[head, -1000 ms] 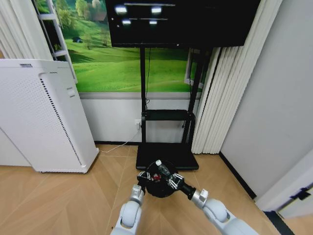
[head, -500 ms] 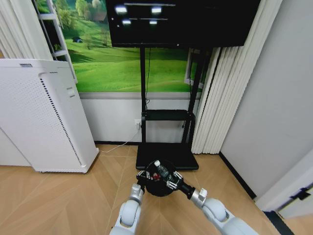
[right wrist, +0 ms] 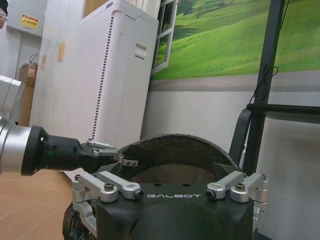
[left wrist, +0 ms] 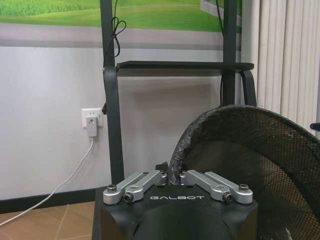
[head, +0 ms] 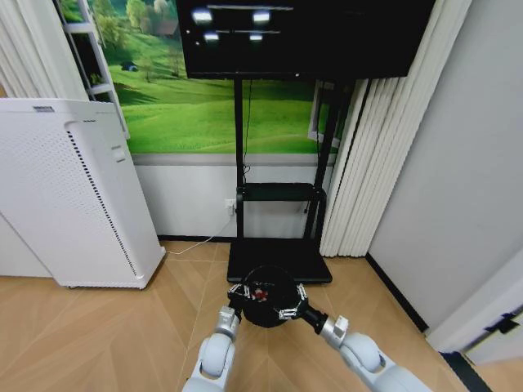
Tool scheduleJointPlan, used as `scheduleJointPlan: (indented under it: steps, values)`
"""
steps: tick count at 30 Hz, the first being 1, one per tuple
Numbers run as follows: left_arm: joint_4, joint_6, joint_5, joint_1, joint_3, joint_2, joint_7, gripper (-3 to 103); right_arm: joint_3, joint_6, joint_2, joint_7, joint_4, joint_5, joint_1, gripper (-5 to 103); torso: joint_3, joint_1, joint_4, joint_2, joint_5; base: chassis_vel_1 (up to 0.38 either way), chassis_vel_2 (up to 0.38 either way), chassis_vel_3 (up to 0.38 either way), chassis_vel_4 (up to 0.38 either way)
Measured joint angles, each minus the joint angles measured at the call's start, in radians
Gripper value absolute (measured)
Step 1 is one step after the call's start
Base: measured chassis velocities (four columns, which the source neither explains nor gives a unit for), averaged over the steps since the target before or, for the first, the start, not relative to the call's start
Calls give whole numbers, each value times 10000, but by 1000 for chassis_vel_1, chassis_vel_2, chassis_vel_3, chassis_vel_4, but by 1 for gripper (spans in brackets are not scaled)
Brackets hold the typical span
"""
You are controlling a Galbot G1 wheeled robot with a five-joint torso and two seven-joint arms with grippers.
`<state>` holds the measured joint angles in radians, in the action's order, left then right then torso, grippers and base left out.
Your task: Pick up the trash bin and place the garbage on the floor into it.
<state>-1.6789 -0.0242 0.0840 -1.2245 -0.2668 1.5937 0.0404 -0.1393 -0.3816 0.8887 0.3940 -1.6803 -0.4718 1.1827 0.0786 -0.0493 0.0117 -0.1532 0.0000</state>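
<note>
While the small black round mesh trash bin (head: 263, 297) is held off the wooden floor at the six o'clock edge of the head view, its rim is pinched at nine o'clock by the left gripper (head: 238, 294), whose jaws are closed on the rim (left wrist: 176, 172). The right gripper (head: 291, 307) is poised at the rim's four o'clock, jaws spread wide and empty. A red scrap (head: 259, 295) is seen inside. The bin is judged light and stiff enough for a rim hold, though the thin mesh could flex or slip.
</note>
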Motion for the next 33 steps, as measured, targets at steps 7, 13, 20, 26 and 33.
scheduleJointPlan:
  steps: [7, 13, 20, 26, 33]
  values:
    - [-406, -30, -332, -180, -472, -348, -15, 4, -661, 74, -142, -695, -204, -260, 264, 100, -1, 0, -1, 0, -1, 0, 0, 0, 0]
    - [-927, -87, -687, -378, -910, -688, -76, 4, -1284, 504, -123, -1670, 29, -246, 459, 100, -1, 0, -2, 0, 0, 0, 0, 0, 0]
    - [-1296, -75, -809, -618, -1265, -888, -150, 4, -2342, 1156, -14, -2654, 642, -140, 671, 100, -1, 0, -1, 0, 0, 0, 0, 0, 0]
    - [-1513, -63, -848, -785, -1388, -939, -191, 4, -3129, 1413, 10, -3243, 924, -114, 990, 100, -1, 0, 0, 0, 0, 0, 0, 0, 0]
    - [-1623, -51, -838, -859, -1554, -974, -220, 4, -3935, 1714, 136, -3840, 1342, -66, 1305, 100, -1, 0, 0, 0, 1, 0, 0, 0, 0]
